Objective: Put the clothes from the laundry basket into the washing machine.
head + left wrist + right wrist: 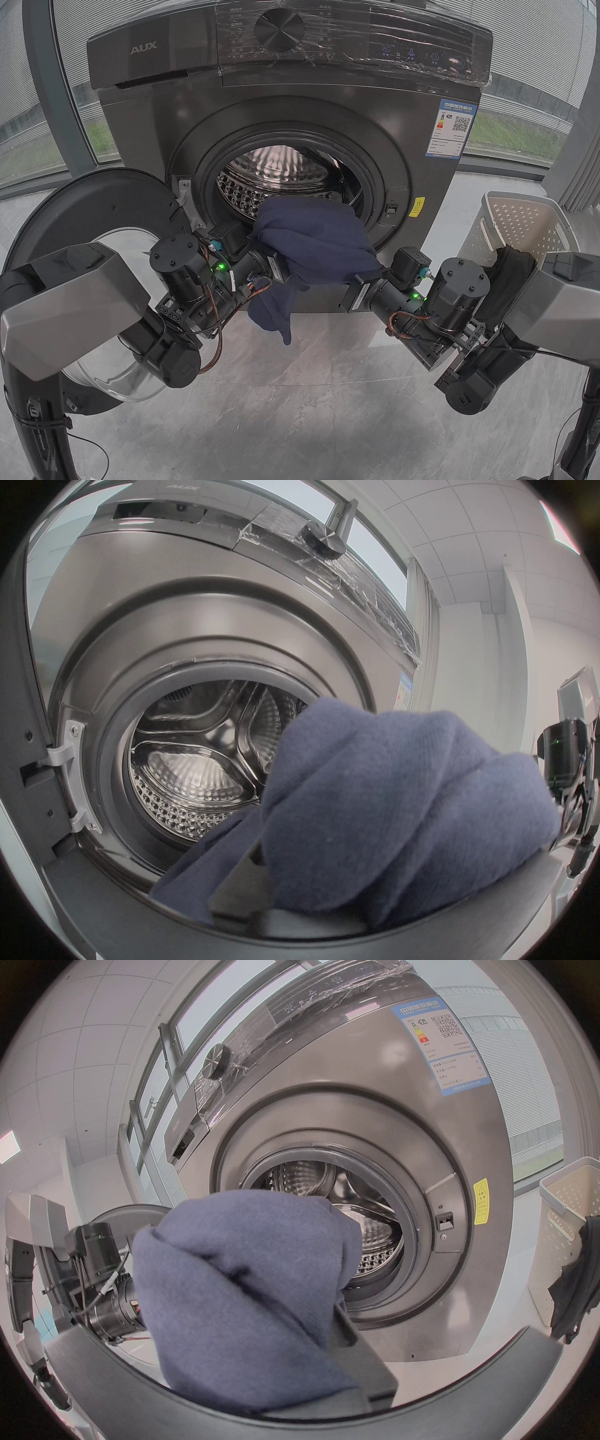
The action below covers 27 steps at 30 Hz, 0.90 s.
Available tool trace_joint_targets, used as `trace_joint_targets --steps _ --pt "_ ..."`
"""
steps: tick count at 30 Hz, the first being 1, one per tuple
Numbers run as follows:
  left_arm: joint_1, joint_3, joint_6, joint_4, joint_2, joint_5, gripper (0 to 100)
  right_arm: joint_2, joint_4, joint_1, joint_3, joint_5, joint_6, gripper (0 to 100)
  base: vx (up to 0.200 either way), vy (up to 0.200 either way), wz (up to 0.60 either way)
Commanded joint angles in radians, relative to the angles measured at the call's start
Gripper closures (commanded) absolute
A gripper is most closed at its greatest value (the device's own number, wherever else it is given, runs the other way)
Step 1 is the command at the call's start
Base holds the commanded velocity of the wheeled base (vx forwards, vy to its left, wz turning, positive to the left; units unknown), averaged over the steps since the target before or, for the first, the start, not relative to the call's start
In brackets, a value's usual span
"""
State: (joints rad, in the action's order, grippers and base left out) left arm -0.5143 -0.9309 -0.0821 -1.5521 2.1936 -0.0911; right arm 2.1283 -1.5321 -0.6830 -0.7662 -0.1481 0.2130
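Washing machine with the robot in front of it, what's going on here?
A navy blue garment is draped across the ends of the robot's left arm and right arm, right at the mouth of the washing machine, whose door stands open. It is not yet inside the drum. A black garment hangs over the rim of the white laundry basket on the robot's right.
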Motion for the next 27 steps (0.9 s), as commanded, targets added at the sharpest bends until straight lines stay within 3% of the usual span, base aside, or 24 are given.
trace_joint_targets --steps 1,5,10,20,23,27 --pt "-0.003 0.017 -0.005 -0.005 -0.031 0.001 100 0.013 0.0 0.0 0.004 0.001 -0.001 0 0.0 0.0 0.0" --pt "-0.004 0.026 -0.005 -0.005 -0.041 0.002 100 0.013 0.0 -0.003 0.011 0.001 -0.003 0 0.0 0.0 0.0" --pt "-0.006 0.136 0.008 -0.006 -0.107 -0.012 100 -0.053 -0.005 -0.058 0.274 0.076 -0.05 0 0.0 0.0 0.0" --pt "-0.023 0.458 -0.001 -0.008 -0.304 -0.021 100 -0.218 -0.011 -0.082 0.554 0.206 -0.086 0 0.0 0.0 0.0" --pt "-0.03 0.512 -0.004 -0.006 -0.347 -0.021 100 -0.254 -0.013 -0.081 0.602 0.231 -0.087 0 0.0 0.0 0.0" --pt "-0.024 0.521 -0.005 -0.006 -0.357 -0.012 100 -0.263 -0.013 -0.046 0.599 0.222 -0.086 0 0.0 0.0 0.0"
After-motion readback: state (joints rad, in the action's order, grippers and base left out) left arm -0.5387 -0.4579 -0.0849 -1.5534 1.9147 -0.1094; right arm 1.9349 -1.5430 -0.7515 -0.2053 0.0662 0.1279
